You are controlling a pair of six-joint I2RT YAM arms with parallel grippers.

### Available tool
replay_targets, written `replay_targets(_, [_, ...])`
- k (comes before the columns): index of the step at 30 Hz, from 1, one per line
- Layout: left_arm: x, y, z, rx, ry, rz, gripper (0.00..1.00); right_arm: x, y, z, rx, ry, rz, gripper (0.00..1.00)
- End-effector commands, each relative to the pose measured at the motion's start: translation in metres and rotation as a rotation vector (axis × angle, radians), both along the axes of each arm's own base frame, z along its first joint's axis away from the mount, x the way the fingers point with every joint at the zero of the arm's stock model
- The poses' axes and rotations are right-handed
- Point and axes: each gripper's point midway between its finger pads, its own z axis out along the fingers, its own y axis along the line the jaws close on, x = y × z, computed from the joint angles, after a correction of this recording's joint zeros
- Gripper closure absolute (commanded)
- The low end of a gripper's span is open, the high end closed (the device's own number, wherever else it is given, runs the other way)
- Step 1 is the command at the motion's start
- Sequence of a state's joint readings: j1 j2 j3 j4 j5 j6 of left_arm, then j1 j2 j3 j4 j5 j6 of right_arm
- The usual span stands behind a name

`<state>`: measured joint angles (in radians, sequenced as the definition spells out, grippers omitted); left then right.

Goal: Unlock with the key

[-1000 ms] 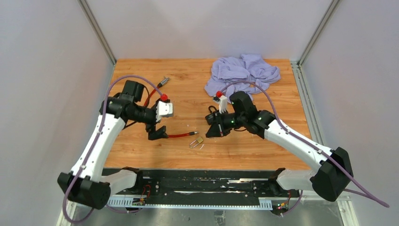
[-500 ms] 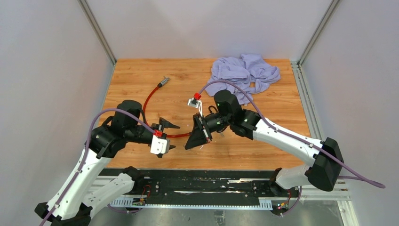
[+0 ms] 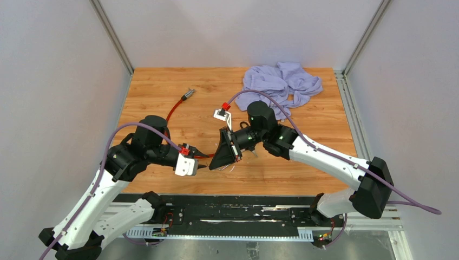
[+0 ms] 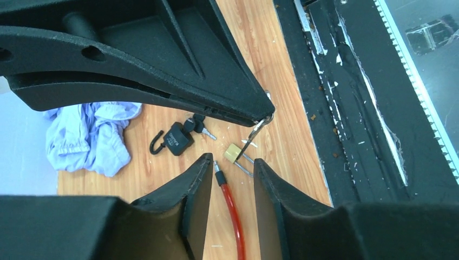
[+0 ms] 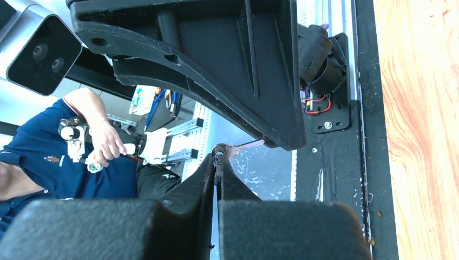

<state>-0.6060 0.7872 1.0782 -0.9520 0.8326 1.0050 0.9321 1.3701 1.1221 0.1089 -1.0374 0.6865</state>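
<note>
A small brass padlock (image 4: 234, 153) lies on the wooden table with its shackle toward the front edge. My right gripper (image 5: 218, 157) is shut on the head of a silver key (image 4: 253, 132). The key's blade points toward my left gripper, its tip high above the padlock. In the top view the right gripper (image 3: 212, 164) hides most of the padlock. My left gripper (image 4: 233, 160) is high above the padlock. Its jaws stand partly apart by the key's blade, high above the metal tip of a red cable (image 4: 231, 216), and touch neither the cable nor the padlock.
A black padlock (image 4: 177, 139) with a bunch of keys lies behind the brass one. A purple cloth (image 3: 281, 81) is heaped at the back right. The red cable (image 3: 172, 111) curves back to a metal end (image 3: 188, 94). The black rail (image 4: 346, 108) runs along the table's front edge.
My left arm swung forward and up to the key and its jaws narrowed. My right gripper carried the key left and up to my left gripper.
</note>
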Motion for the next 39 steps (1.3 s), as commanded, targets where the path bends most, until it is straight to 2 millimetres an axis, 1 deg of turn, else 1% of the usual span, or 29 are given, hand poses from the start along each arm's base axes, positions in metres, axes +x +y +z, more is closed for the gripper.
replay_targets(1, [-0.006,-0.005,0.002,-0.021,0.044,-0.016,0.64,-0.008,0.004,0.018,0.053,-0.024,0.045,0.99])
replay_targets(10, [-0.013,-0.007,0.001,-0.030,0.129,-0.014,0.66,-0.007,0.006,0.019,0.056,-0.026,0.041,0.99])
replay_targets(11, [-0.013,-0.007,0.001,-0.029,0.134,-0.013,0.69,-0.007,0.006,0.018,0.055,-0.026,0.040,0.99])
replay_targets(12, [-0.013,-0.007,0.001,-0.029,0.134,-0.012,0.74,-0.006,0.007,0.018,0.056,-0.026,0.039,1.00])
replay_targets(14, [-0.012,-0.006,0.002,-0.027,0.128,-0.005,0.86,-0.006,0.007,0.018,0.056,-0.027,0.038,0.99])
replay_targets(15, [-0.011,-0.006,0.001,-0.024,0.130,-0.002,0.94,-0.006,0.007,0.017,0.055,-0.026,0.037,0.99])
replay_targets(16, [-0.011,-0.005,0.002,-0.024,0.128,0.005,0.99,-0.006,0.006,0.017,0.055,-0.026,0.038,0.99])
replay_targets(19, [-0.009,-0.004,0.000,-0.018,0.133,0.021,1.00,-0.006,0.006,0.017,0.054,-0.029,0.033,0.98])
replay_targets(22, [-0.008,-0.002,-0.003,-0.005,0.125,0.033,1.00,-0.006,0.004,0.016,0.045,-0.031,0.029,0.89])
replay_targets(25, [-0.004,0.003,-0.005,0.019,0.074,0.050,1.00,-0.004,0.002,0.013,0.034,-0.036,0.014,0.74])
replay_targets(27, [0.000,0.009,-0.005,0.043,0.016,0.054,1.00,0.000,-0.001,0.011,0.022,-0.037,-0.007,0.62])
replay_targets(29, [0.004,0.011,-0.001,0.048,-0.012,0.070,1.00,0.008,-0.003,0.010,0.011,-0.054,-0.052,0.56])
replay_targets(32, [-0.001,0.009,0.002,0.054,0.075,0.078,1.00,0.018,-0.006,0.014,-0.002,-0.146,-0.125,0.51])
replay_targets(34, [-0.008,0.005,0.000,0.065,0.213,0.091,1.00,0.023,-0.008,0.018,0.004,-0.244,-0.165,0.50])
replay_targets(36, [-0.019,0.001,-0.007,0.093,0.382,0.090,1.00,0.028,-0.011,0.022,0.007,-0.364,-0.219,0.51])
replay_targets(37, [-0.026,-0.001,-0.009,0.100,0.462,0.081,1.00,0.030,-0.013,0.022,0.010,-0.421,-0.239,0.51])
replay_targets(39, [-0.033,-0.004,-0.011,0.106,0.572,0.087,1.00,0.033,-0.015,0.022,0.016,-0.489,-0.281,0.54])
